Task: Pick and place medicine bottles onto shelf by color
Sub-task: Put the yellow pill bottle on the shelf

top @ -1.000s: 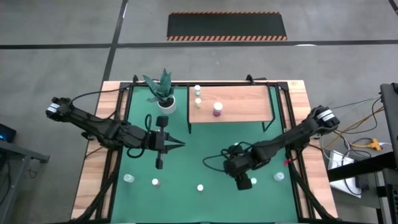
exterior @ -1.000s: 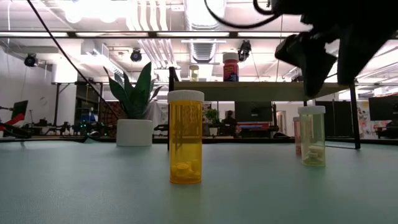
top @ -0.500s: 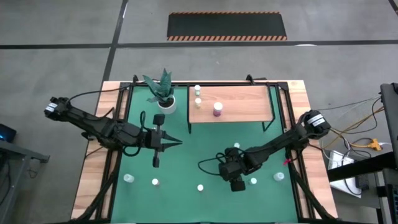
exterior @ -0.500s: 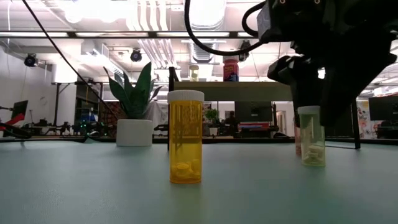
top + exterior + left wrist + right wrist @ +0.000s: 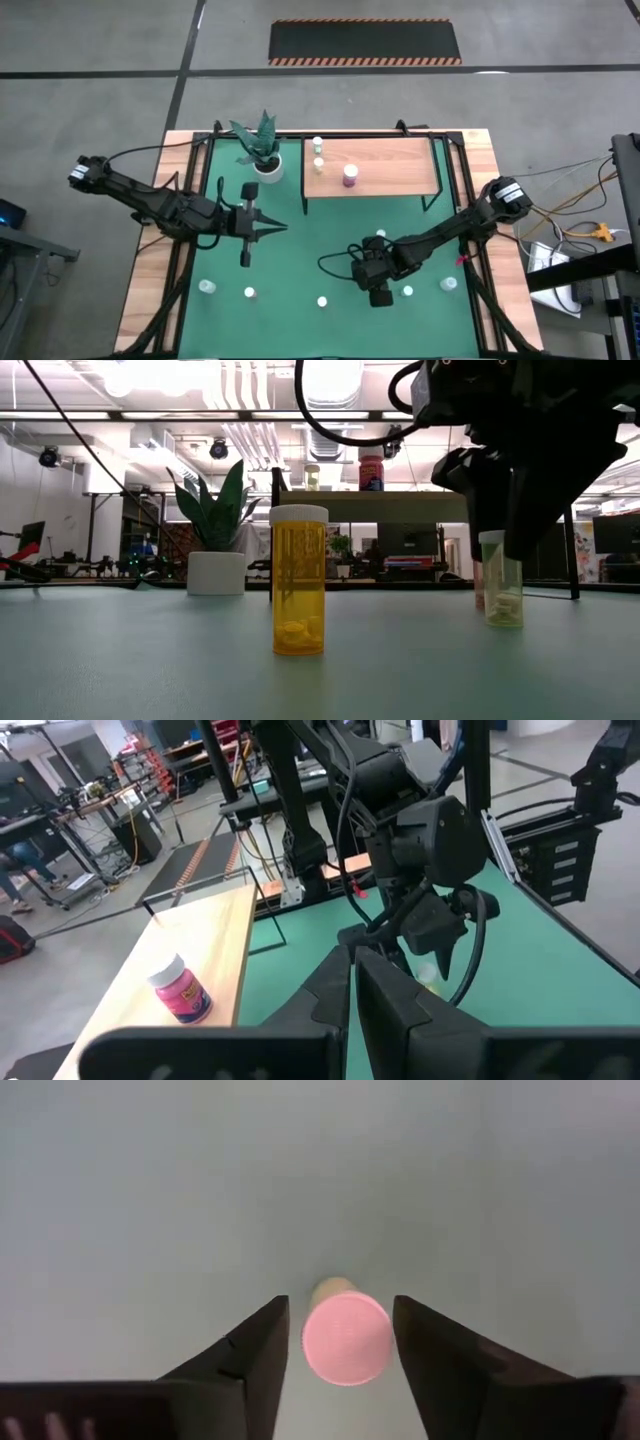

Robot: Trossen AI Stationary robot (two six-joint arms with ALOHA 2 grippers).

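Right gripper [image 5: 335, 1342] open, fingers either side of a bottle [image 5: 346, 1336] directly below.
Three bottles stand on the shelf [image 5: 390, 170]; several wait on the mat.

the orange bottle [image 5: 298, 588] looks like glossy see-through plastic with a matt white cap; the shelf [image 5: 385, 166] is smooth pale wood on black metal legs; the green mat [image 5: 300, 250] is matt.
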